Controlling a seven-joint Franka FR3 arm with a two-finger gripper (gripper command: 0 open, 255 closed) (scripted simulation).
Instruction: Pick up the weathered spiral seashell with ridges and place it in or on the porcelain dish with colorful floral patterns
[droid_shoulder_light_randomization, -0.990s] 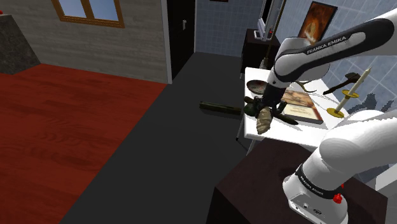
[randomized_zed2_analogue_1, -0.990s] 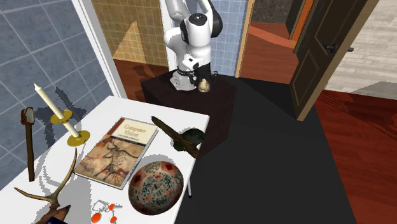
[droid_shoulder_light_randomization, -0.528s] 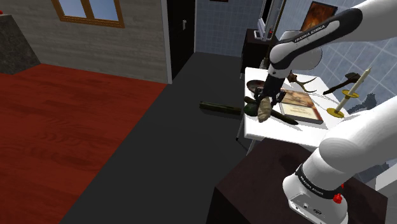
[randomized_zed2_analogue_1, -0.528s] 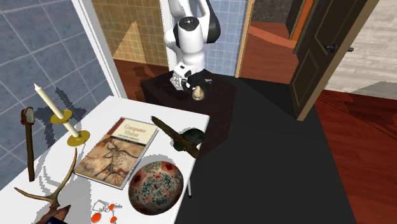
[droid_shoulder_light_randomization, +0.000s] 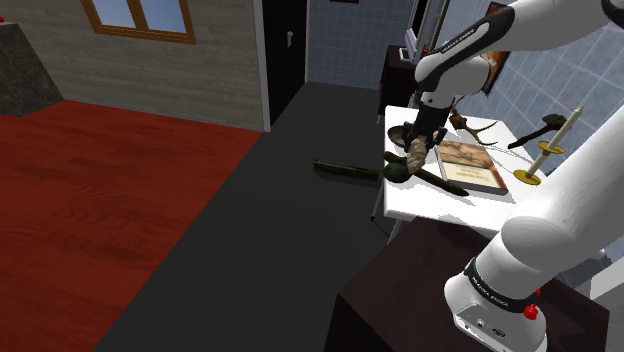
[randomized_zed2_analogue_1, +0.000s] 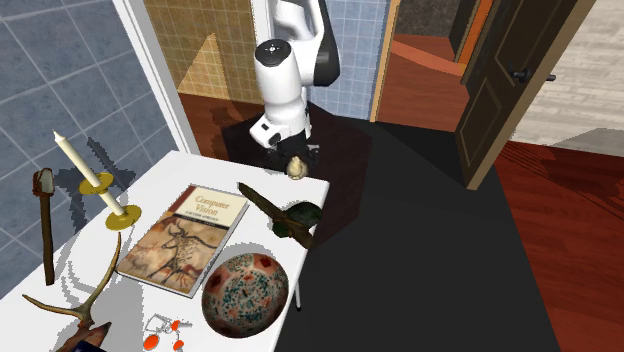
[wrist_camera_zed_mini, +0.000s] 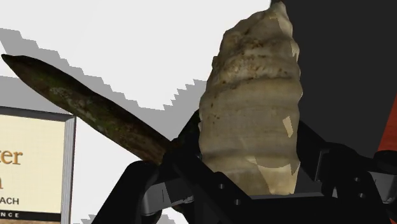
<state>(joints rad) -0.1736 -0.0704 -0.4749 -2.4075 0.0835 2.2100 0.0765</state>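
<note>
Shell in hand, dish still empty.
In the second exterior view, the book (randomized_zed2_analogue_1: 195, 240) lies on the white table (randomized_zed2_analogue_1: 205, 170). The flowered dish (randomized_zed2_analogue_1: 245, 290) sits just to its right at the near end, with nothing in it. Further right, the shell (randomized_zed2_analogue_1: 297, 168) hangs over the table's far corner, clamped between the fingers of the gripper (wrist_camera_zed_mini: 248, 168). The pick-up looks done, and the carry across to the dish and the release remain.

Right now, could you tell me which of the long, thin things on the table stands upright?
The white candle in its yellow holder; the axe, the antler and the dark blade lie flat.
</note>
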